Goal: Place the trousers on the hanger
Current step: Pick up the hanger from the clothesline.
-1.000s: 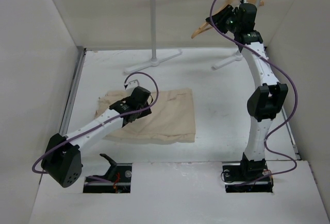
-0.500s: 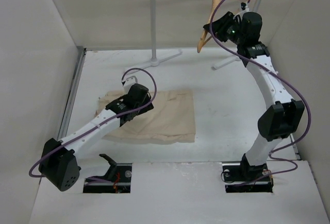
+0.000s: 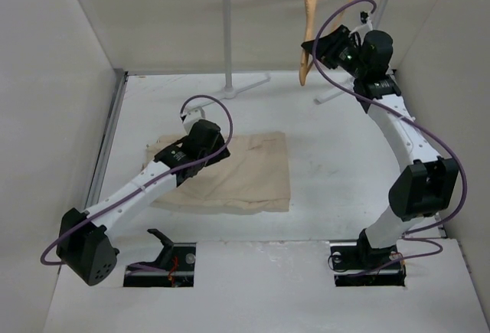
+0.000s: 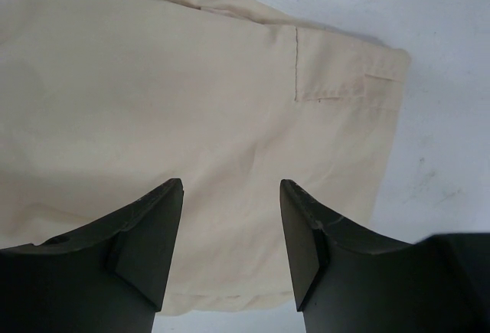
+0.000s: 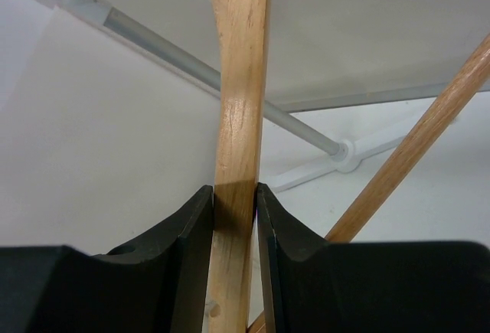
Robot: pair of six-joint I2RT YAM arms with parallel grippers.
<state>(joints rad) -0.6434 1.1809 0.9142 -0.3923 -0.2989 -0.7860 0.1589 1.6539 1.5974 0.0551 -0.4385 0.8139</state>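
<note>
the right gripper was pressed onto a wooden arm of the hanger, its two fingers flat against either side of the wood, seen close in the wrist view. the hanger was tipped steeply, one end pointing down toward the worktop and its thin hook up at the rail of the white rack at the far side. whether the hook rested on the rail could not be told. the trousers lay folded flat on the worktop, left of centre, well apart from the hanger and the rack's feet. the left gripper was over them with its fingers about half open, nothing between them, pale cloth and a stitched seam showing in the gap. whether the fingertips touched the cloth could not be told. purple cables looped over both arms.
</note>
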